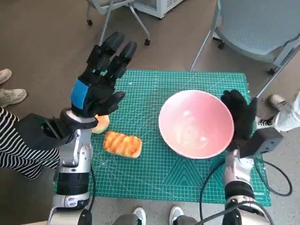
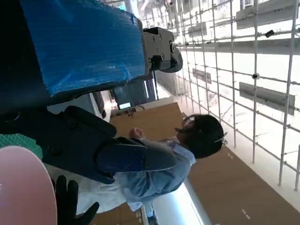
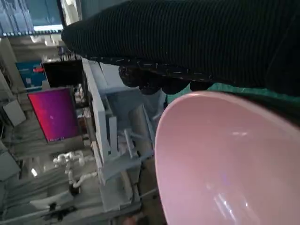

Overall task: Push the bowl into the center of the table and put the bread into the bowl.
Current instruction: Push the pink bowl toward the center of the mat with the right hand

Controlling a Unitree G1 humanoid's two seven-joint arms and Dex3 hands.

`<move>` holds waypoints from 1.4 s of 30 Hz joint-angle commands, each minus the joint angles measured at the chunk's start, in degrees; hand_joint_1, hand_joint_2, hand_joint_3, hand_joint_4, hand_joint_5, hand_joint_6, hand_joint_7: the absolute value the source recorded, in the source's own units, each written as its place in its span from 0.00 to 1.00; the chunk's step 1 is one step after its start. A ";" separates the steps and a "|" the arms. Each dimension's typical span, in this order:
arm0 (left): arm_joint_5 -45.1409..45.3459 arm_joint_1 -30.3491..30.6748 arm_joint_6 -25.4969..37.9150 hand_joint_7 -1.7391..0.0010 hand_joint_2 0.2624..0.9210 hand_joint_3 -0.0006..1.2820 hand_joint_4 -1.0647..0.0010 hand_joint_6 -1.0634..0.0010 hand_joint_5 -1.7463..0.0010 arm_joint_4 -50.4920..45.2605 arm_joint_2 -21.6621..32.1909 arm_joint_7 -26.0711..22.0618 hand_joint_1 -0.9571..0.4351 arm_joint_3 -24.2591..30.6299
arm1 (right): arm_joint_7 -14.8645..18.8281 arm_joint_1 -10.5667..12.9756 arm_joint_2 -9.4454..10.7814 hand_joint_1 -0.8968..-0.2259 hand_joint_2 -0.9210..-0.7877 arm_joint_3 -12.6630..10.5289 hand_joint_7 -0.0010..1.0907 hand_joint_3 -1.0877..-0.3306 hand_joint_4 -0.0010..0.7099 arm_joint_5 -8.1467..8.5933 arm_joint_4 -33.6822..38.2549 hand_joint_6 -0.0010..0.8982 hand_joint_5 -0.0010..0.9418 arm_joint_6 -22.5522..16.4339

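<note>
The left hand [image 1: 101, 79] is seen raised above the table's left part, its black fingers spread apart and nothing held in it. Just below it, a small pale roll [image 1: 100, 123] is partly hidden by the wrist, and beside that the bread [image 1: 123, 144] lies on the green cutting mat [image 1: 154, 178], a golden, ridged, oblong loaf with a glazed crust. It is judged to be light and soft, easily dented, so it would best be taken across its short sides with gentle pressure. Further right, the bowl [image 1: 196, 123] is found on the mat's right half, a smooth, round, pale pink vessel with a glossy inner surface; it is judged stiff, fairly light and likely to slide readily over the mat when pressed at the rim. The right hand [image 1: 241, 115], in its knitted glove, is laid against the bowl's right rim, and nothing is gripped by it.
</note>
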 commanded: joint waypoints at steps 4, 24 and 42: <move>0.73 1.46 0.53 0.74 1.00 0.26 0.85 1.00 1.00 -2.19 0.53 1.40 0.30 -0.02 | -0.07 -1.23 1.86 0.37 0.00 -0.16 0.38 0.23 0.27 0.87 1.86 0.16 0.00 2.37; 2.18 2.72 0.01 0.73 1.00 0.26 0.85 1.00 0.99 -3.56 0.82 2.75 0.30 -0.09 | 0.02 -5.51 3.18 0.41 0.00 0.02 0.36 0.20 0.29 0.63 3.94 0.14 0.01 6.52; 2.56 1.28 -0.87 0.74 1.00 0.27 0.85 1.00 1.00 -0.60 -0.06 2.75 0.30 -0.86 | -0.42 -6.45 3.02 0.44 0.00 1.88 0.35 0.21 0.29 -0.91 3.73 0.16 0.00 6.79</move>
